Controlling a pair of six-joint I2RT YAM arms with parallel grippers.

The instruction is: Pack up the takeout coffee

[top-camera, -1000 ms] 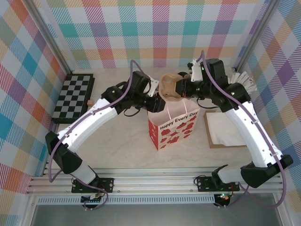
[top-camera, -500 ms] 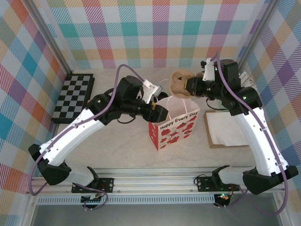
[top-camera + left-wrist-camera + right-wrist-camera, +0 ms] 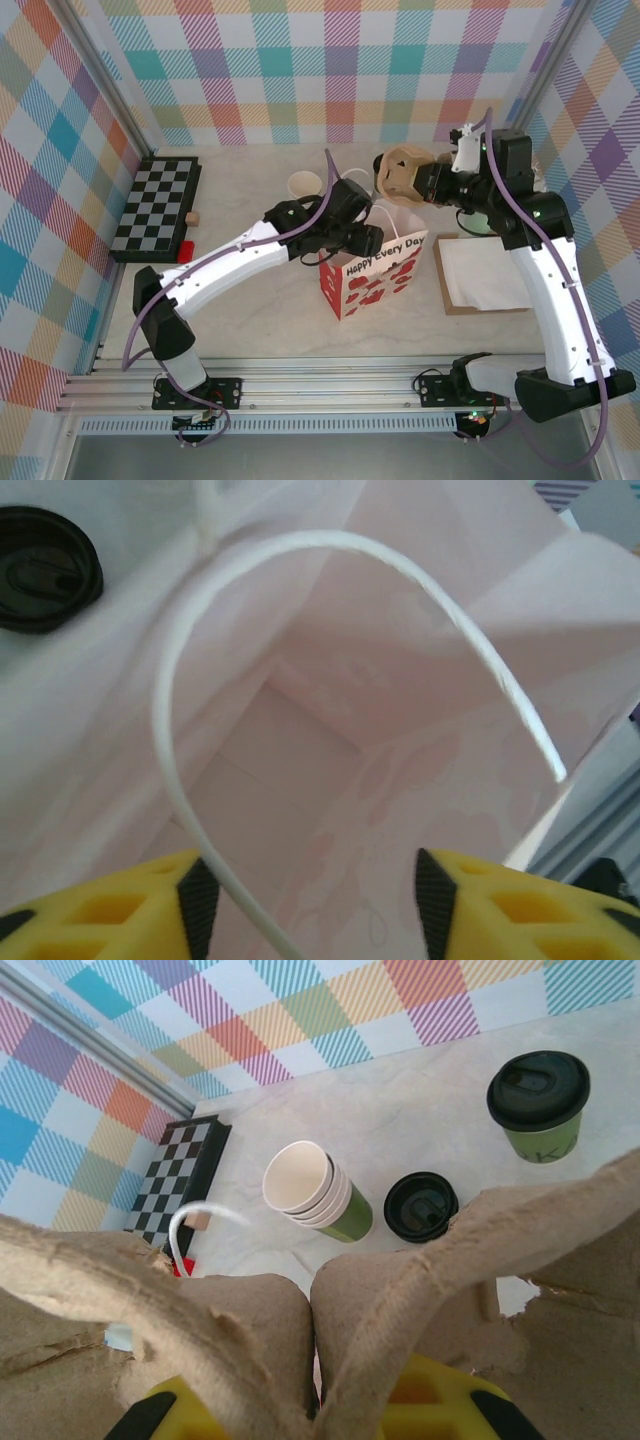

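Note:
The takeout coffee (image 3: 540, 1110), a green cup with a black lid, stands on the table beyond the carrier. My right gripper (image 3: 320, 1405) (image 3: 425, 180) is shut on a brown pulp cup carrier (image 3: 230, 1330) (image 3: 398, 172), held in the air behind the bag. The paper gift bag (image 3: 372, 282) stands upright with its mouth open. My left gripper (image 3: 307, 905) (image 3: 372, 240) hovers open over that mouth, looking down at the bag's bare inside (image 3: 330, 730). The white bag handle (image 3: 330, 545) arcs past the left finger.
A nested stack of lidless green cups (image 3: 315, 1195) (image 3: 305, 185) lies beside a loose black lid (image 3: 421, 1206). A chessboard (image 3: 155, 205) sits at the left with a red block (image 3: 186, 250) near it. A brown tray with a white napkin (image 3: 480, 272) lies right of the bag.
My left arm has swung right and lowered its gripper over the bag's mouth. The right gripper has carried the carrier a little to the right, away from the bag.

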